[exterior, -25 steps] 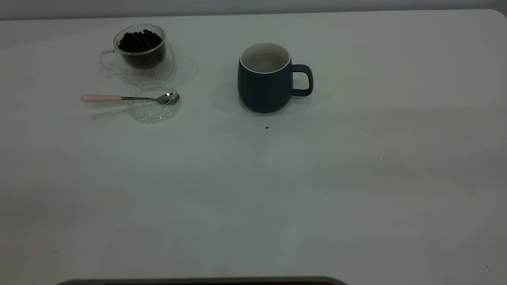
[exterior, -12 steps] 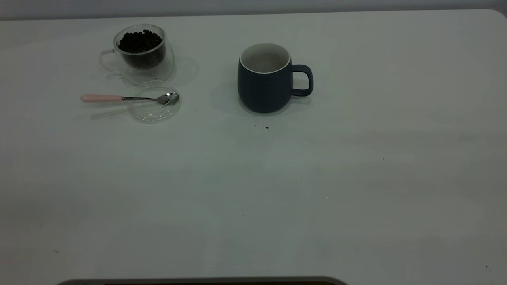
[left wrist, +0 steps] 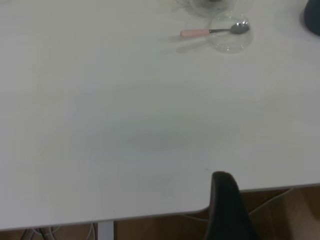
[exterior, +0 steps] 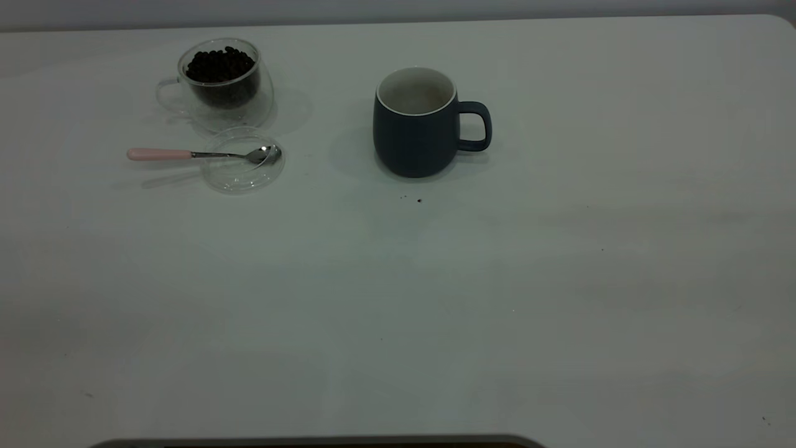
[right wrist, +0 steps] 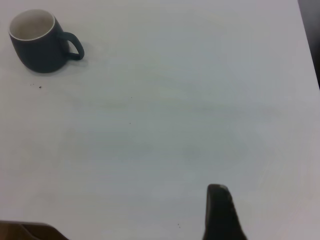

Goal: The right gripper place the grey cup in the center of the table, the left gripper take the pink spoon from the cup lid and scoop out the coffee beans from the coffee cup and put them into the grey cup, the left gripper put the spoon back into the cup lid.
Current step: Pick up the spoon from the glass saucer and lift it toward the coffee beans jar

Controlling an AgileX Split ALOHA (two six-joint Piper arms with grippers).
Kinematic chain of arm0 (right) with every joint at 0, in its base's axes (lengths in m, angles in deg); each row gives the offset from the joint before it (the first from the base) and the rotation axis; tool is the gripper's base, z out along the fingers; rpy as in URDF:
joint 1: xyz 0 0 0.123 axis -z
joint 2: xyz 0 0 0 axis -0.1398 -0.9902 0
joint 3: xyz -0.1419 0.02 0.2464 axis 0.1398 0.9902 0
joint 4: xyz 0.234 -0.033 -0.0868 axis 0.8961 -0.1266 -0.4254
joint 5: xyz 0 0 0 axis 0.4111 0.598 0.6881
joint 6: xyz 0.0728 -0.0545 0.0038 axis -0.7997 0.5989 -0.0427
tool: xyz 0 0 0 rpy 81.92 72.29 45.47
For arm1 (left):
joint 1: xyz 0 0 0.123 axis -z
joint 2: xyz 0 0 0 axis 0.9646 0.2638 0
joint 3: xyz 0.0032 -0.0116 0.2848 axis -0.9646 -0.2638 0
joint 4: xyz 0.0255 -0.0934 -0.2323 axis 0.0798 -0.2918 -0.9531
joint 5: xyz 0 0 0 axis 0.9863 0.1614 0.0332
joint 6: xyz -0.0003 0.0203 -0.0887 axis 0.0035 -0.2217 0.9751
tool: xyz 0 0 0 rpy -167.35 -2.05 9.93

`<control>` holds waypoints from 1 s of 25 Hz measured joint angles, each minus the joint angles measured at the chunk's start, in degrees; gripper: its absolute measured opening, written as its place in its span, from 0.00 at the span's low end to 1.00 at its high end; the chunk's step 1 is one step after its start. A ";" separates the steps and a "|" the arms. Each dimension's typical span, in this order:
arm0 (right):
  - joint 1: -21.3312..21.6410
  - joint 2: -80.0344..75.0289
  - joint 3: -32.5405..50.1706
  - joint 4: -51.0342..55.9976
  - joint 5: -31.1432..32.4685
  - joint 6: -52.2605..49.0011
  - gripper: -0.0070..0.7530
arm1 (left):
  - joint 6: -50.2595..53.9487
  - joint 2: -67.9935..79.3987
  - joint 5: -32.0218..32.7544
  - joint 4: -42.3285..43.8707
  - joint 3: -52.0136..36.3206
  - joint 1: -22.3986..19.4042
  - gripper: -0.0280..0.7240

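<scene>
- You have the whole near half of the table [exterior: 398,323] open; only a few dark specks [exterior: 418,200] lie just in front of the grey cup [exterior: 415,124].
- The grey cup stands upright near the middle of the far half, its handle toward the right side, with open tabletop all around it.
- At the far left, the coffee cup [exterior: 219,84] stands just behind the cup lid [exterior: 242,171], so little room is left between them.
- The pink spoon [exterior: 199,154] rests across the lid, its handle jutting out to the left over bare table; you can reach it freely from the left and the front.
- A wide open gap separates the lid from the grey cup.
</scene>
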 joint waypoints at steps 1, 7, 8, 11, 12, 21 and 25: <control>0.00 0.00 0.00 0.07 0.00 0.00 0.68 | 0.00 0.00 0.00 0.00 0.00 0.00 0.71; 0.00 0.17 0.00 0.07 0.00 0.00 0.68 | 0.00 0.00 -0.56 0.00 0.00 0.00 0.71; 0.00 0.17 0.00 0.07 0.00 0.00 0.68 | 0.00 0.00 -1.09 -0.12 0.00 0.00 0.71; 0.00 0.24 0.00 0.07 0.00 0.00 0.68 | 0.15 0.00 -2.91 -2.04 0.00 0.00 0.71; 0.00 0.24 0.00 0.07 0.00 0.00 0.68 | 0.17 0.00 -3.39 -3.30 0.00 0.00 0.71; 0.00 0.26 0.00 0.07 0.00 0.00 0.68 | 0.29 0.00 -10.64 -21.00 0.00 0.00 0.71; 0.00 0.26 0.00 0.07 0.00 0.00 0.68 | -0.01 0.00 -12.74 -23.40 0.00 0.00 0.71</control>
